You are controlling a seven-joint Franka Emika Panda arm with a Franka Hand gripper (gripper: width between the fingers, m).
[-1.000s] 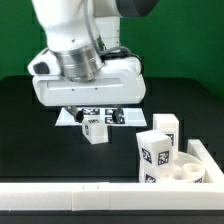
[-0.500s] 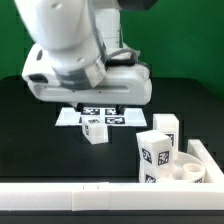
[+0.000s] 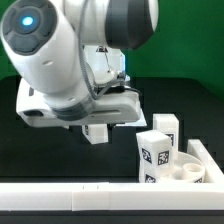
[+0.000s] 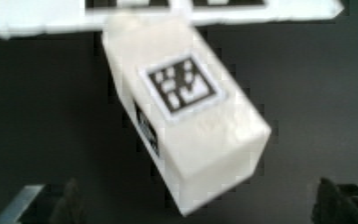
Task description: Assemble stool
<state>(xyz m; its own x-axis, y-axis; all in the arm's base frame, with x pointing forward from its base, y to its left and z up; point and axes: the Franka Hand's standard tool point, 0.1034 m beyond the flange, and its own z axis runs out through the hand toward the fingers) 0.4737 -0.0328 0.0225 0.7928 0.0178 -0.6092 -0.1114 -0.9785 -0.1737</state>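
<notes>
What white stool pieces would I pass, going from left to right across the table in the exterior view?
Lone stool leg → upright tagged leg → round seat. A second leg behind overlaps these, so it is left out.

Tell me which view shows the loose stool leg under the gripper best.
The wrist view: the leg fills the frame, with its tag plainly in sight. The exterior view shows only the leg's lower part; the arm hides the rest.
</notes>
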